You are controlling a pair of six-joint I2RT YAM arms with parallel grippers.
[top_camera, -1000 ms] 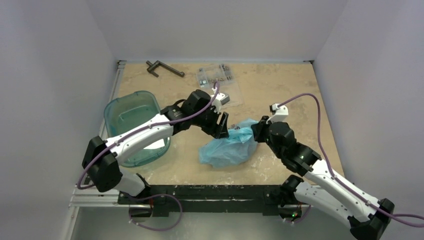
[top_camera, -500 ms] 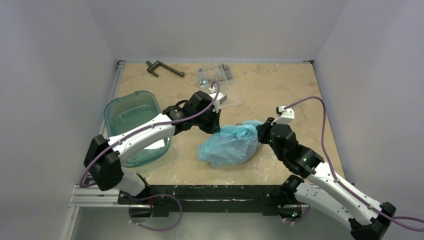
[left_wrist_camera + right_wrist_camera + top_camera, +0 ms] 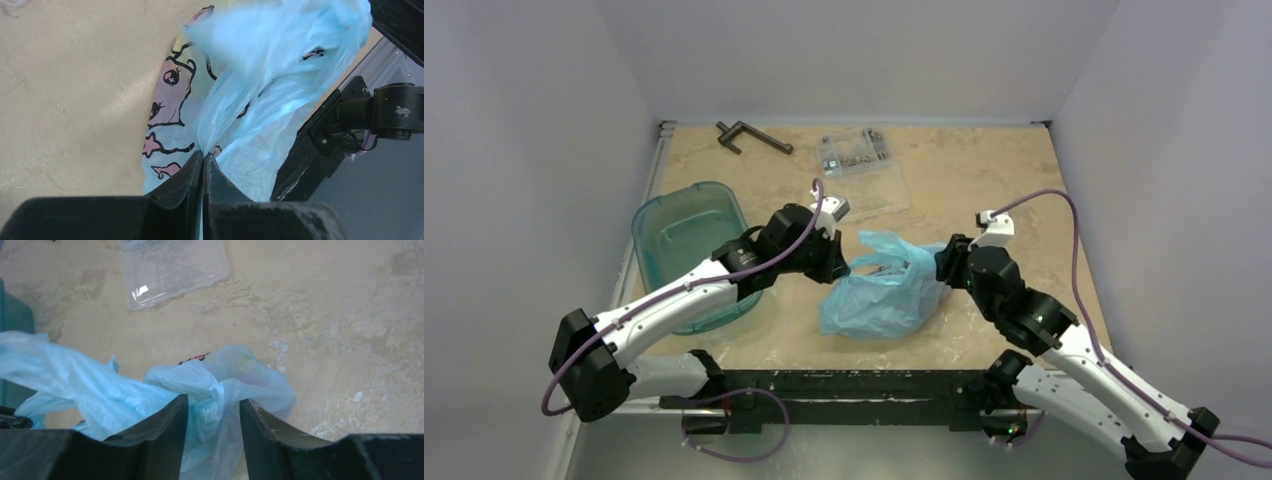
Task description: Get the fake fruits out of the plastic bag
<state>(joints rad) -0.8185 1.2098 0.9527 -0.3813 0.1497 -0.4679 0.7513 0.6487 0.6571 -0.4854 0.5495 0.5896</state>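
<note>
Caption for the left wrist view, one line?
Left gripper pinches a fold of the light-blue printed plastic bag over the table.

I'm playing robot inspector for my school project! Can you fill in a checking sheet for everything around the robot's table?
Surface: beige mottled table.
Job's things: light-blue plastic bag crumpled mid-table, cartoon print on it; fake fruits not seen outside it.
Clutter: teal tub at the left; clear parts box and dark metal handle near the far edge.
Tools: left tool shut, pinching bag plastic; right tool with jaws apart and bag plastic bunched between them.
Cables: a purple cable loops from each wrist.
Surroundings: plain pale walls on three sides; nothing else seen.
</note>
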